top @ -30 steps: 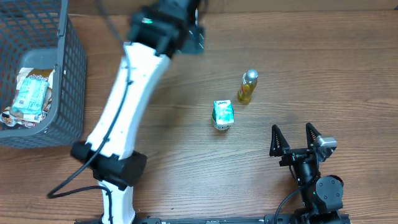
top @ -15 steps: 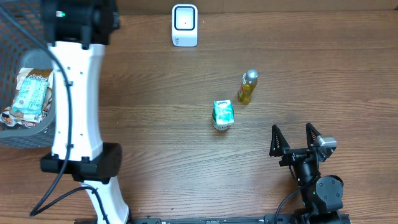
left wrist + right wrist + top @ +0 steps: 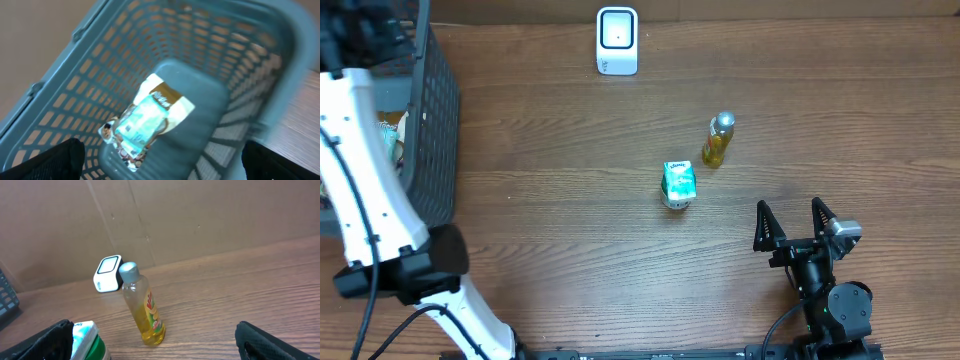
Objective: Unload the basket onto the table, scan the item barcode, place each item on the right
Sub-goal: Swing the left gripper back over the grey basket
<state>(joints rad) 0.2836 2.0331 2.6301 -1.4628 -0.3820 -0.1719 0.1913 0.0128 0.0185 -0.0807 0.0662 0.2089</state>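
The left gripper (image 3: pixel 165 162), fingers fully spread and empty, hangs over the snack packet (image 3: pixel 145 122) lying in the basket (image 3: pixel 75 85). The right gripper (image 3: pixel 788 206) is equally wide and touches nothing. The left gripper has swung there from the scanner (image 3: pixel 617 40).

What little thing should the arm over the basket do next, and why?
Probably lower the left gripper straight down toward the snack packet. Its jaws stand open, it hangs above the basket, and the packet lies right below on the basket floor, not yet held. Nothing can go to the scanner until something is picked up.
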